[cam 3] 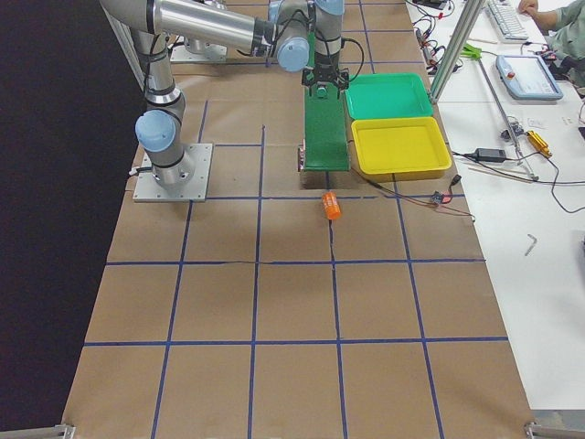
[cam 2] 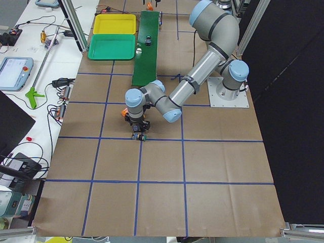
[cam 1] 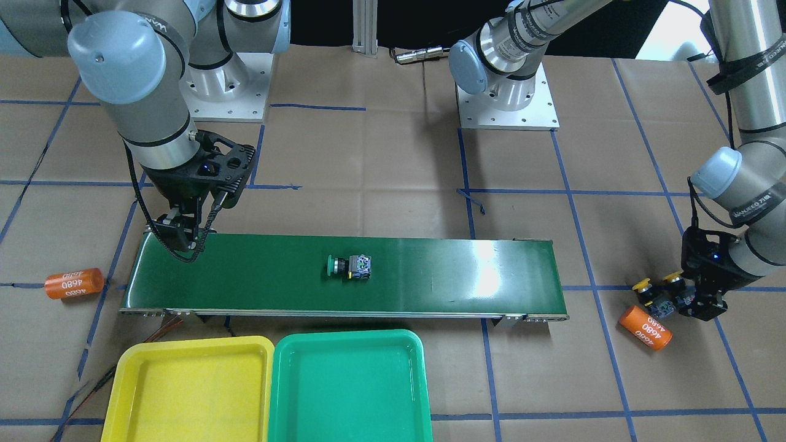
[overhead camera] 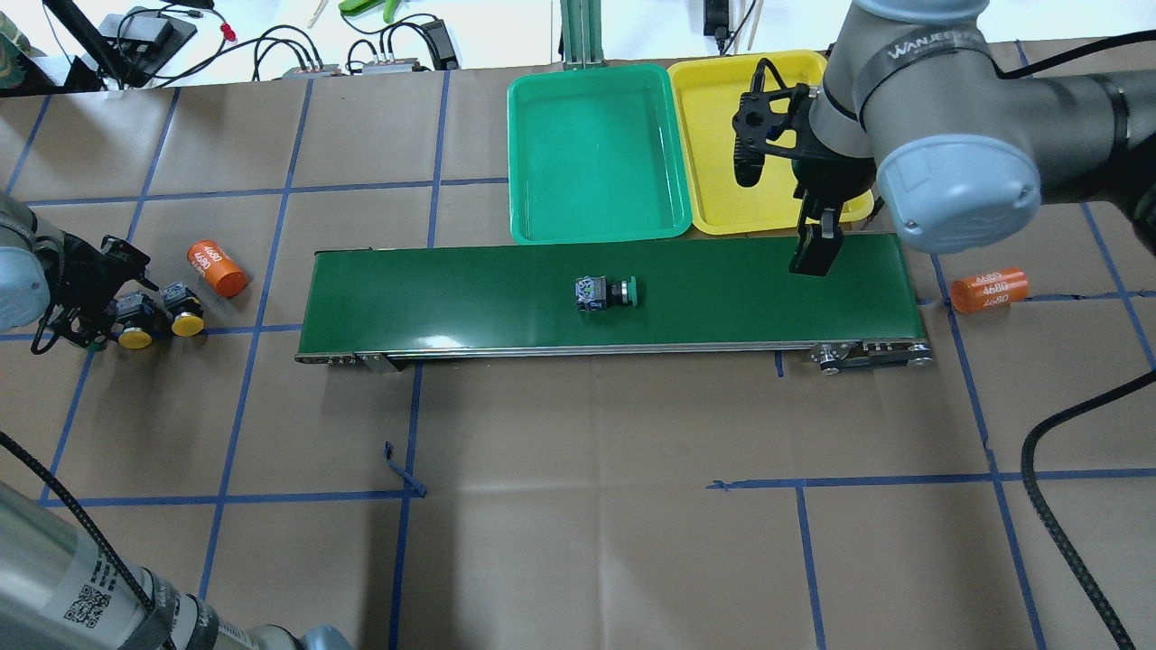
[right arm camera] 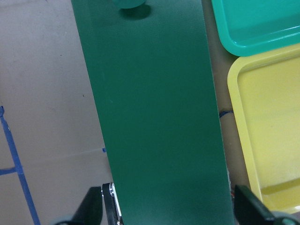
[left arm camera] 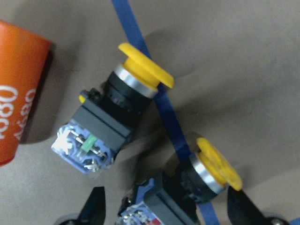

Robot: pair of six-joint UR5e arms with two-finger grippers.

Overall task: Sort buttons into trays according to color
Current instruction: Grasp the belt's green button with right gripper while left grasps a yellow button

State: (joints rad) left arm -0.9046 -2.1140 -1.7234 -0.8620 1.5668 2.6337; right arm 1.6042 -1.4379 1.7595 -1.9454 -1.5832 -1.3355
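1. At the table's left end, your left gripper [left arm camera: 166, 211] hangs open and empty, with the nearer yellow button [left arm camera: 216, 165] between its fingers.
2. Lower squarely and close across the black body, not the cap. The button lies askew to the fingers, so I judge a wrist turn is advisable.
3. A second yellow button [left arm camera: 126, 96] lies just beside it, and an orange cylinder [left arm camera: 18, 89] is near. Either could be knocked.
4. A green button [cam 1: 351, 266] lies on its side mid-belt [cam 1: 442, 273].
5. Your right gripper [right arm camera: 171, 211] hovers open and empty over the belt end by the yellow tray [overhead camera: 713, 153]. The green tray [overhead camera: 587, 153] adjoins it.
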